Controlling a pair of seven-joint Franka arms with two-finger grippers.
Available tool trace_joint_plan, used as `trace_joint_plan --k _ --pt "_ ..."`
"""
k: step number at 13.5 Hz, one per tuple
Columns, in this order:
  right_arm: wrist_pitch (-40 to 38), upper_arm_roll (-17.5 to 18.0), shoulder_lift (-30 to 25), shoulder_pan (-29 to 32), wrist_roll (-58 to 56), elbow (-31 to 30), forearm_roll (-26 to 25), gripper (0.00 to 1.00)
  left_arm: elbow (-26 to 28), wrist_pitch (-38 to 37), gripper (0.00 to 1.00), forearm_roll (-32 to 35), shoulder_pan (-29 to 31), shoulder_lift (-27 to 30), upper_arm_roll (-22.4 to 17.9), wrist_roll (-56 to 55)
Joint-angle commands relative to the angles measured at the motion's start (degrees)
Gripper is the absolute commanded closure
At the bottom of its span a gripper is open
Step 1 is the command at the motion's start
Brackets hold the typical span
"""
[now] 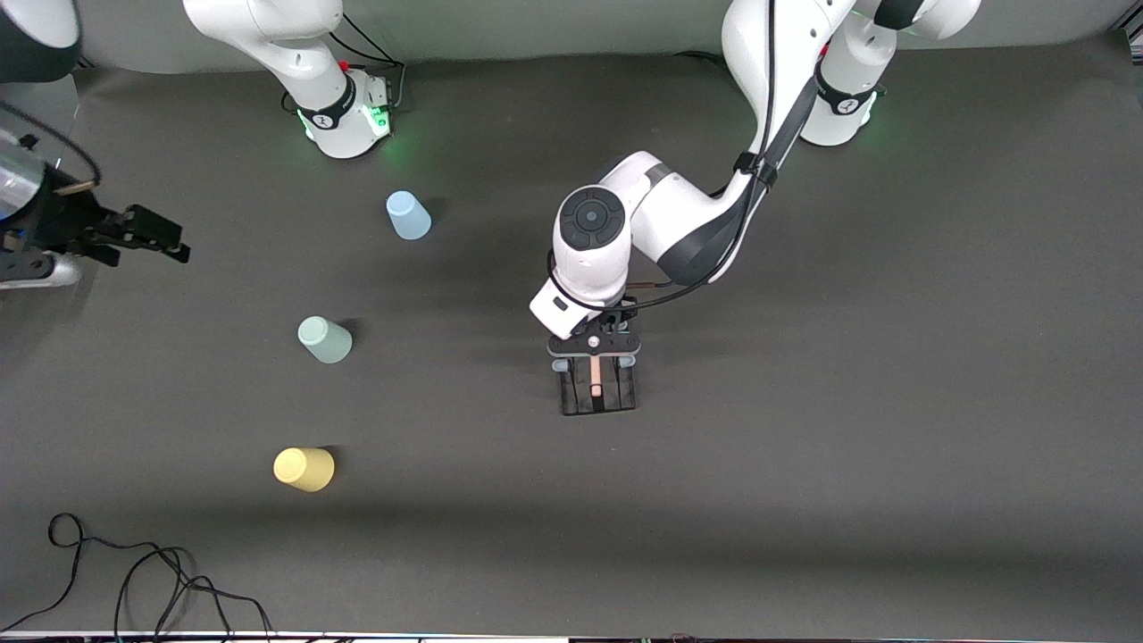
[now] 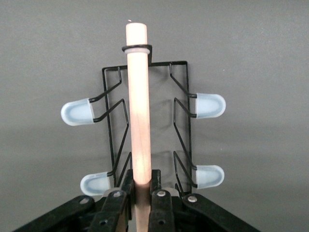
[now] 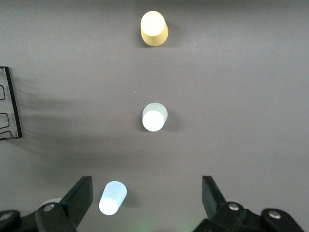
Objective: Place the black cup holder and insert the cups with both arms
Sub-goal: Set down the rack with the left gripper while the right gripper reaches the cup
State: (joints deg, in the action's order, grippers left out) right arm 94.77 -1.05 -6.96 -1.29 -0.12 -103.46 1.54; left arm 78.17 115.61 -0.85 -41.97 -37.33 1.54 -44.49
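The black cup holder (image 1: 598, 386) sits near the middle of the dark tabletop (image 1: 893, 402), somewhat toward the edge nearest the front camera; its light wooden rod handle (image 2: 139, 111) runs lengthwise from the robots' edge toward the camera's edge, and the rectangular wire base follows the same long axis; whether the base rests on the tabletop or hangs just above it is hard to judge from the front view. In the left wrist view four pale-tipped pegs (image 2: 77, 112) stick out sideways from the frame, two on each side, and none carries a cup.

The left pincer (image 1: 595, 350) is over the end of the holder nearer the robots' edge, its fingers (image 2: 115, 205) closed narrowly on the rod handle at that end.

The three cups stand mouth-down toward the right arm's end of the tabletop, well apart, in a loose line running from the robots' edge to the camera's edge: the pale blue cup (image 1: 408, 215) closest to the right arm's base, the pale mint green cup (image 1: 324, 339) in the middle, the pale yellow cup (image 1: 304, 469) nearest the camera's edge.

The right pincer (image 1: 156, 237) is moving over the right arm's end of the tabletop, close to that edge; its fingers (image 3: 79, 195) are spread wide and hold nothing.
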Motion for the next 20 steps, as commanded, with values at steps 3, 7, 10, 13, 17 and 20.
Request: trace_joint_plan --k 3,7,10,13,17,20 --pt "5.34 -0.36 -7.11 -4.25 -0.23 -10.54 -3.65 0.00 -0.21 0.40 0.14 0.49 -0.39 0.25 -0.75 -0.08" --pt "14.70 -1.41 -6.23 -4.07 -0.93 -17.72 -3.65 0.00 -1.61 1.90 0.00 0.77 -0.04 1.38 -0.84 0.81" --pt "26.74 -2.03 -0.89 -3.98 -0.93 -24.50 -3.57 0.00 -2.23 0.67 0.00 0.94 3.03 5.33 -0.93 0.37" --pt "35.36 -2.12 7.02 -4.16 -0.93 -26.35 -3.04 0.00 -2.05 -5.73 0.00 2.08 7.50 10.42 -1.46 2.55" --pt "51.79 -2.03 14.41 -4.25 -0.84 -33.28 -2.86 0.00 2.23 -18.30 0.00 1.47 18.21 20.34 -1.37 15.44" --pt "58.24 -2.03 18.72 -4.42 -0.75 -35.50 -2.86 0.00 12.93 -18.32 0.00 1.38 25.61 29.92 -1.46 26.44"
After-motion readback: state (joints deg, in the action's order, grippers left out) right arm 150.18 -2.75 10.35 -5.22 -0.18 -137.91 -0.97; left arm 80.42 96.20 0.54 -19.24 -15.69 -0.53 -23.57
